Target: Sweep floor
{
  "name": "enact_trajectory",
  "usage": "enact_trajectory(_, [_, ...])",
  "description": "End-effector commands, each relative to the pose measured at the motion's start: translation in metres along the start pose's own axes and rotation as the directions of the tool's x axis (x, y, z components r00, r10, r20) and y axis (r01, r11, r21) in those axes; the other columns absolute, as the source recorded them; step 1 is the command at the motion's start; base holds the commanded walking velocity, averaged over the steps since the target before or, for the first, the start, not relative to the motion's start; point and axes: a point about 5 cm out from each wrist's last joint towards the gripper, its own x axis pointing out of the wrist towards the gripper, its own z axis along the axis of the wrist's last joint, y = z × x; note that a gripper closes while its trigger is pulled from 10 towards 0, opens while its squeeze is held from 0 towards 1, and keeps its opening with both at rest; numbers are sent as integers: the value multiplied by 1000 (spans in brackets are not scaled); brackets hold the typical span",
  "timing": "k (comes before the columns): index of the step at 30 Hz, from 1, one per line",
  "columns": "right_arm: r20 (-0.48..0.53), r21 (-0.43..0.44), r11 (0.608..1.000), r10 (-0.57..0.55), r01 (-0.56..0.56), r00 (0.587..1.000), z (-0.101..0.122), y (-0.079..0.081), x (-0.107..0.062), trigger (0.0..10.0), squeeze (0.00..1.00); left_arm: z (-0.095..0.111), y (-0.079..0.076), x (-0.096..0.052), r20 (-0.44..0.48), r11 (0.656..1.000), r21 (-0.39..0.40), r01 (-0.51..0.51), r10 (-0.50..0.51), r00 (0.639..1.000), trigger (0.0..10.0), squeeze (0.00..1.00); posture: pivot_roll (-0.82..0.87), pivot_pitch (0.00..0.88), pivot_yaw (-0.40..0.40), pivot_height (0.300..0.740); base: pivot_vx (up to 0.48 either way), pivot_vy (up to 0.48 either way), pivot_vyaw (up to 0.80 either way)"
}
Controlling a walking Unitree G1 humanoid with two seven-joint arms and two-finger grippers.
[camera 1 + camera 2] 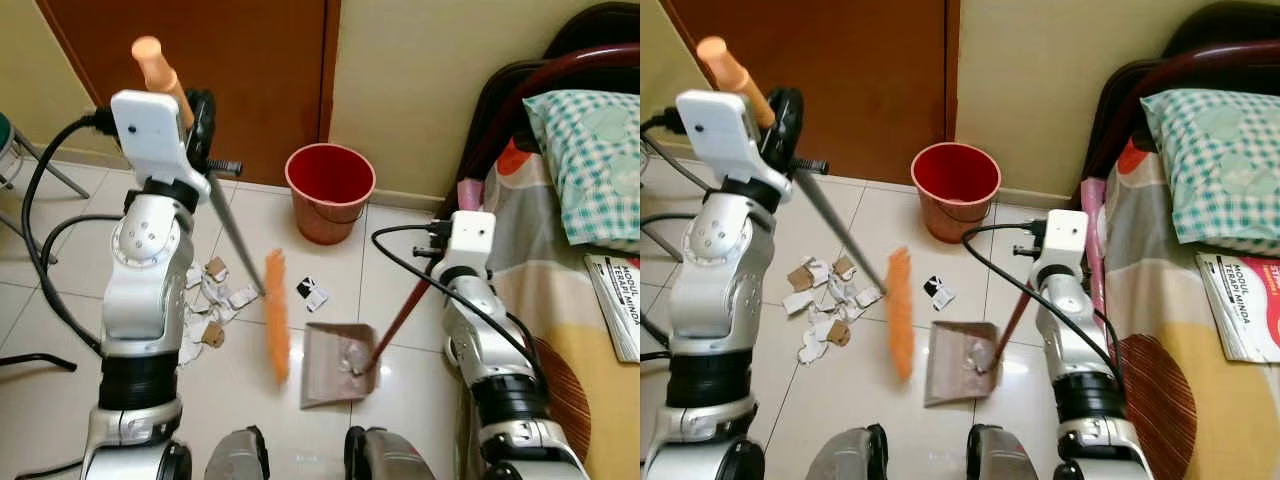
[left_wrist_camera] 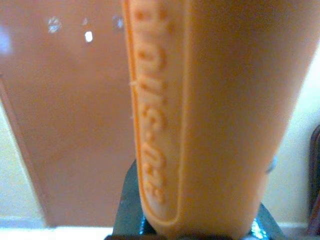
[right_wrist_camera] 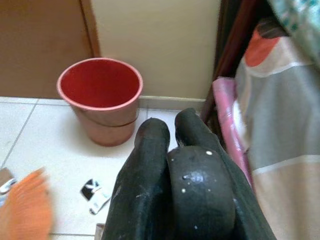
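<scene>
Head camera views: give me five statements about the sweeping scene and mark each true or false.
1. The left gripper holds the broom by its handle. True.
2. The dustpan lies on the bed. False: it rests on the floor tiles, held by the right gripper.
3. The red bucket stands upright near the door. True.
4. All the paper scraps are already in the dustpan. False: most lie on the floor, to the broom's left.
5. The bucket is full of paper. False: no paper shows inside.
</scene>
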Motion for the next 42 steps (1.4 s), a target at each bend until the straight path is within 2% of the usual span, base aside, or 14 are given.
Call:
enact_trajectory(1, [44, -6, 1000, -14, 14, 999, 7, -4, -1, 10000, 0, 9, -2, -5, 46, 1000, 25, -11, 9, 999, 10000, 0, 14, 139, -25, 740, 0, 0, 0])
enact_trajectory(5, [53, 3, 1000, -24, 24, 998, 6, -5, -5, 10000, 0, -18, -19, -26, -39, 999, 28, 39, -38, 999, 10000, 0, 5, 118, -32, 740, 0, 0, 0])
enact_trajectory(11, [15, 7, 999, -35, 35, 999, -8, -2, -11, 10000, 0, -35, -26, -34, -91, 995, 46, 86, -81, 993, 10000, 0, 54, 89, 7, 740, 0, 0, 0])
enact_trajectory(16, [-24, 15, 999, -40, 40, 999, -21, -4, -13, 10000, 0, -46, -36, -36, -125, 994, 39, 103, -98, 987, 10000, 0, 117, 79, -23, 740, 0, 0, 0])
enact_trajectory(19, [-28, 1, 1000, -22, 22, 999, -22, -2, -12, 10000, 0, -51, -43, -39, -152, 996, 0, 94, -93, 984, 10000, 0, 115, 74, -29, 740, 0, 0, 0])
enact_trajectory(24, [7, 1, 1000, 6, -6, 1000, -10, 3, -7, 10000, 0, -59, -58, -54, -173, 994, -21, 109, -111, 979, 10000, 0, 111, 61, -51, 740, 0, 0, 0])
enact_trajectory(27, [16, 15, 1000, 20, -20, 1000, -10, 5, -8, 10000, 0, -63, -56, -57, -186, 994, -5, 106, -105, 977, 10000, 0, 111, 61, -58, 740, 0, 0, 0])
enact_trajectory(30, [23, 24, 999, 28, -29, 999, -9, 5, -9, 10000, 0, -62, -55, -59, -167, 985, 85, 149, -134, 977, 10000, 0, 108, 63, -61, 740, 0, 0, 0])
enact_trajectory(38, [36, 50, 997, 51, -53, 998, -2, 10, -5, 10000, 0, -56, -57, -50, -137, 990, 62, 124, -114, 984, 10000, 0, 46, 89, -82, 740, 0, 0, 0])
enact_trajectory(42, [54, 50, 998, 36, -39, 998, 3, 8, -7, 10000, 0, -59, -56, -56, -146, 993, 62, 101, -91, 985, 10000, 0, -2, 101, -88, 740, 0, 0, 0])
